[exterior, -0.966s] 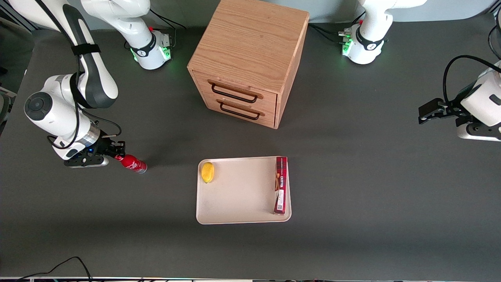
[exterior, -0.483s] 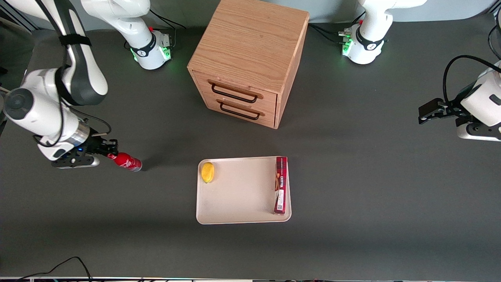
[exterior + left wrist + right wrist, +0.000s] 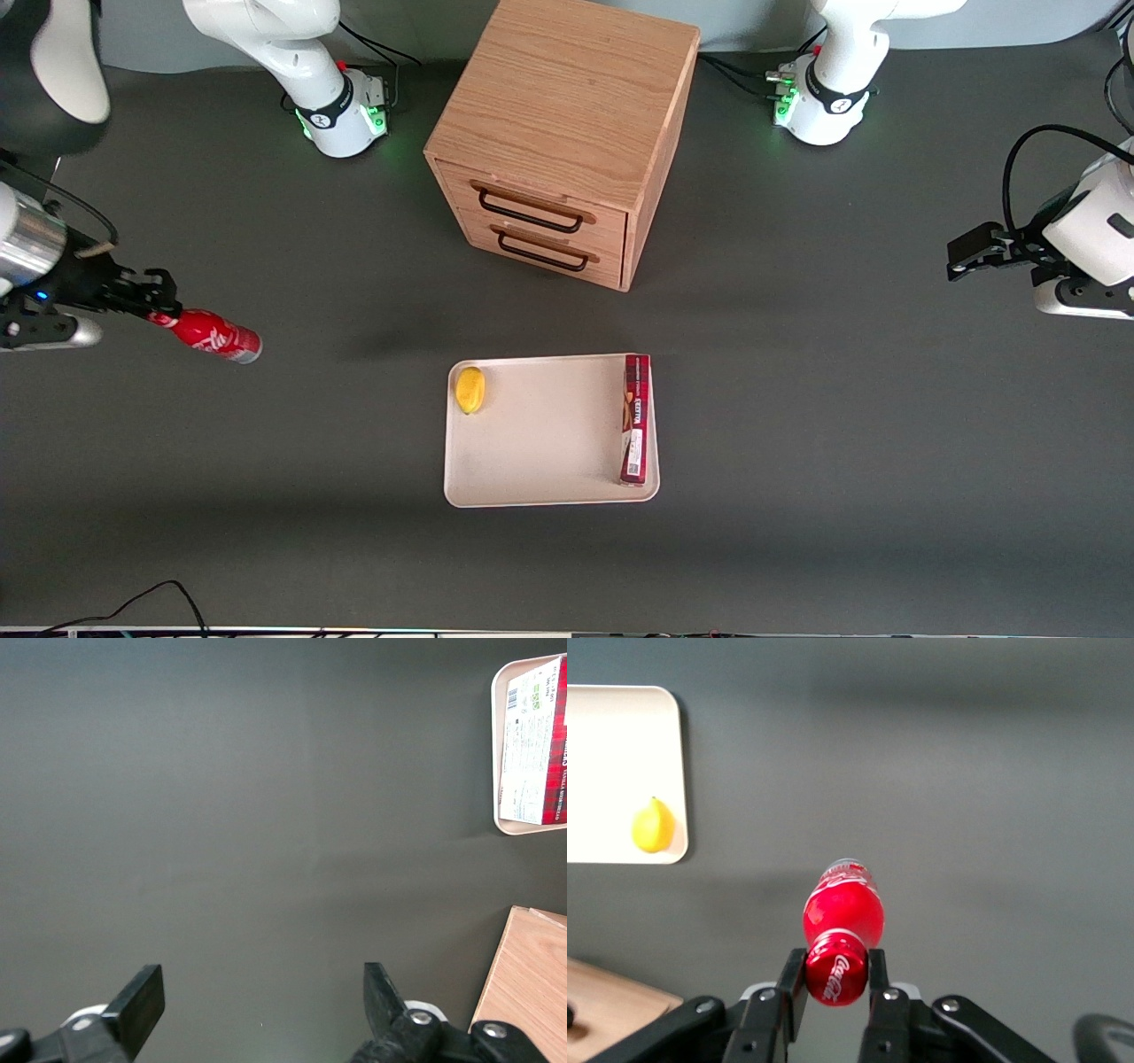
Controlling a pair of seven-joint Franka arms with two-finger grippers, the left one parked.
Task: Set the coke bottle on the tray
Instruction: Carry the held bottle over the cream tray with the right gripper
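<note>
Red coke bottle held by cap in gripper, airborne; cream tray well apart.

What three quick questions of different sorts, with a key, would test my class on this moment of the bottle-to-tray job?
1. True or false: the coke bottle already lies on the tray.
2. Multiple choice: what grips the bottle's cap end? A) the gripper B) nothing C) a drawer handle
3. Fill in: besides the long red box, the tray holds a ____ .

Key
1. False: the bottle hangs in the gripper at the working arm's end of the table, apart from the tray.
2. A: both fingers press the cap.
3. lemon, at the tray's edge opposite the box.
</note>
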